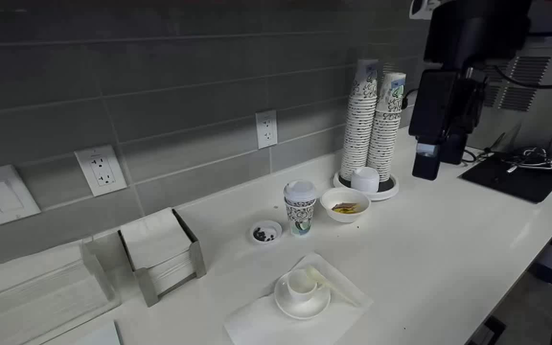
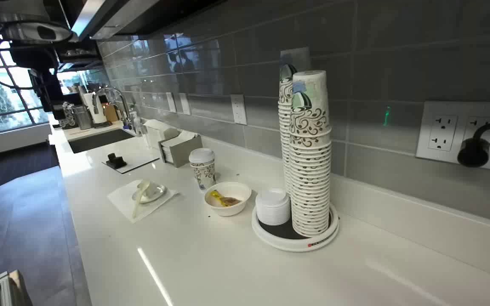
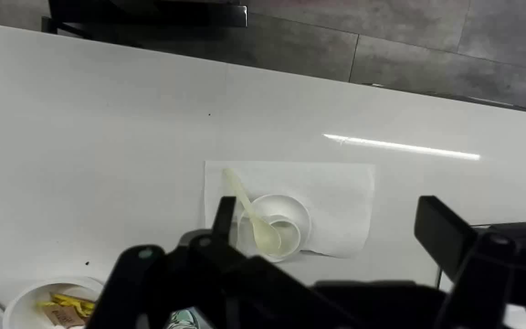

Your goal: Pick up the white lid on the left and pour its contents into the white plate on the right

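Opposed exterior views share the counter (image 1: 424, 263) (wrist view looks down).

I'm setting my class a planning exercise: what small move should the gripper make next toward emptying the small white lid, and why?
I'd probably carry the open gripper above the small white lid: its jaws hold nothing, it hangs well to one side in an exterior view, and dark bits lie in the lid, beside the lidded paper cup.
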{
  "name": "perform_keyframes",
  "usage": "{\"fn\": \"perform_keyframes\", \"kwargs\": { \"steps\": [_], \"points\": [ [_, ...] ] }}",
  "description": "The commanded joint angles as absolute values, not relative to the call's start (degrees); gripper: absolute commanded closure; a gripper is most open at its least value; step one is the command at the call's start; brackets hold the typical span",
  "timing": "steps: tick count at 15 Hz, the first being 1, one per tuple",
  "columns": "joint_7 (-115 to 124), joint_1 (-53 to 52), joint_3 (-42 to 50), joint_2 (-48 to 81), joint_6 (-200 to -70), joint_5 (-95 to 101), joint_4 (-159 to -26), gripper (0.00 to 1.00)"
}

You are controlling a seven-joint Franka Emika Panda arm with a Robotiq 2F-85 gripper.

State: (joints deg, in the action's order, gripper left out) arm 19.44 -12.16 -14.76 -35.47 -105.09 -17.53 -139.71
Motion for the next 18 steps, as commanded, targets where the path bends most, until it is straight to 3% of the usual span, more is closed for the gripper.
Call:
{"fn": "perform_keyframes", "kwargs": {
  "steps": [1, 10, 18],
  "points": [
    [19.25, -11.71, -15.08, -35.51, -104.89, -17.71, -139.59, 0.0],
    [17.04, -13.05, -16.27, -33.07, -107.01, -18.16, -139.7, 0.0],
    [12.6, -15.49, -20.91, -16.7, -132.43, -15.78, -141.5, 0.0]
  ]
}}
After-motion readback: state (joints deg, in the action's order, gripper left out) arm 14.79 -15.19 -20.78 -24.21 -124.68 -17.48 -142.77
